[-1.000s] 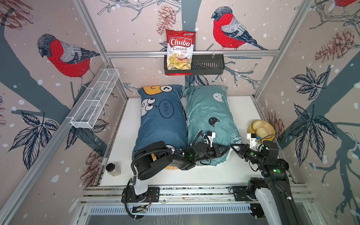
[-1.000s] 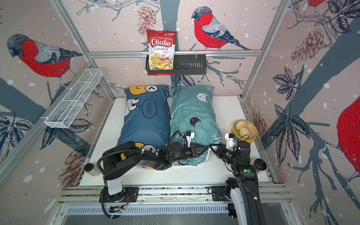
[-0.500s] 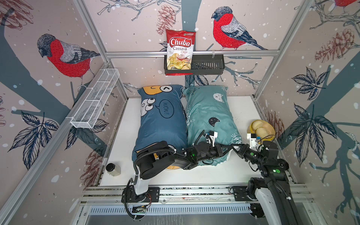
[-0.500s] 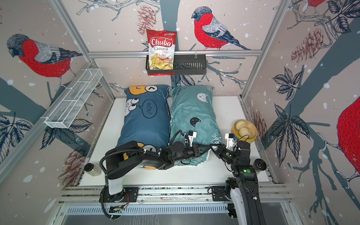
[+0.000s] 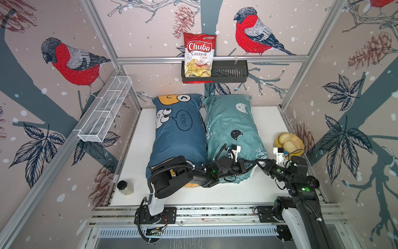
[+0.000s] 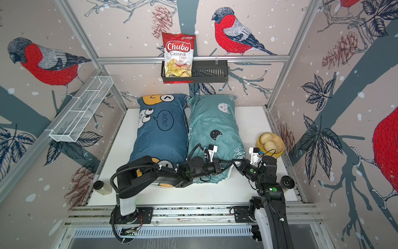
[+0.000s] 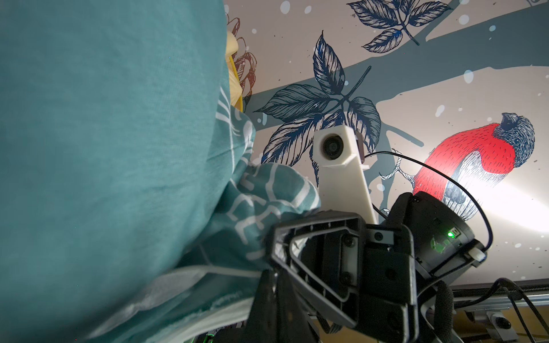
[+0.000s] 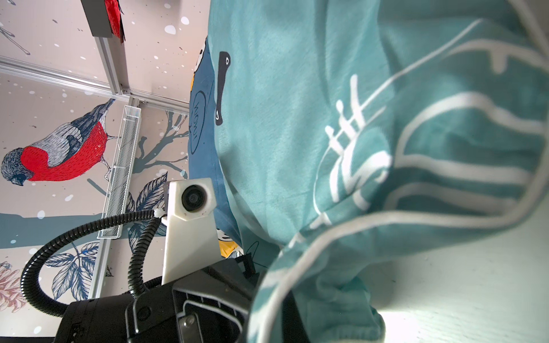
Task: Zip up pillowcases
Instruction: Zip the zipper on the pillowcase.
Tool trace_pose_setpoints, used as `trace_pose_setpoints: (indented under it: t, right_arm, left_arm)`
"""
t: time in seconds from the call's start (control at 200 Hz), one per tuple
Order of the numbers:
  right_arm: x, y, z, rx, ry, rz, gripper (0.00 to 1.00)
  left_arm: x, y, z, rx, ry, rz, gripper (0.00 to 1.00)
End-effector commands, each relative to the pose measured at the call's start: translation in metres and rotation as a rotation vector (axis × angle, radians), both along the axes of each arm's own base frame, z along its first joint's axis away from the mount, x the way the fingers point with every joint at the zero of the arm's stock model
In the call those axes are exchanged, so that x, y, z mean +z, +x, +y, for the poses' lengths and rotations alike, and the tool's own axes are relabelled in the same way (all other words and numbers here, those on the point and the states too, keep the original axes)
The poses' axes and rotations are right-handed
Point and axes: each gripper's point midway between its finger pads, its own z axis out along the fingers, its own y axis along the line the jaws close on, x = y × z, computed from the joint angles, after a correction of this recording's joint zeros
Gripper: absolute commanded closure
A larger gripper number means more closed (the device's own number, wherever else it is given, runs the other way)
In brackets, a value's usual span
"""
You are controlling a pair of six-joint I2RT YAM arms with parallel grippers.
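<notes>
Two pillowcases lie side by side on the white table, lengthwise. The dark blue pillowcase carries cartoon faces and a "WOW!" bubble. The teal pillowcase with cat faces lies to its right. My left arm reaches across the blue one's near end. My left gripper is shut at the teal one's near edge, its tips on the fabric seam. My right gripper faces it, almost tip to tip. It is shut on the teal near right corner, and fabric drapes over its fingers. I cannot make out a zipper pull.
A yellow bowl of round pieces stands right of the teal pillow, beside my right arm. A small jar sits at the table's near left. A chips bag stands in a black basket on the back wall. A white wire shelf hangs on the left wall.
My left gripper has slid a little to the right along the teal pillow's near edge, towards my right gripper, and its jaws have shut. My right gripper has stayed put.
</notes>
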Motion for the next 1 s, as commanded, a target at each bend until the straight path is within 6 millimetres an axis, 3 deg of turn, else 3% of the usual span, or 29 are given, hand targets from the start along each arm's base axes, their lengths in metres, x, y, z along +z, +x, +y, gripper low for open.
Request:
trace_pose_setpoints:
  t: [0.0,0.15,0.5,0.996]
  right_arm:
    - [0.008,-0.003,0.006,0.046,0.011,-0.035,1.00]
    - [0.009,-0.003,0.006,0.048,0.006,-0.041,1.00]
    - [0.015,0.000,0.001,0.027,-0.033,-0.067,1.00]
    - [0.028,0.007,-0.011,-0.050,-0.055,-0.121,1.00]
  left_arm:
    - [0.010,-0.005,-0.004,-0.025,-0.031,-0.022,0.95]
    - [0.008,-0.004,-0.004,-0.023,-0.020,-0.027,1.00]
    - [0.001,-0.006,-0.003,-0.032,0.030,-0.069,1.00]
    - [-0.026,-0.010,0.005,-0.020,0.157,-0.103,1.00]
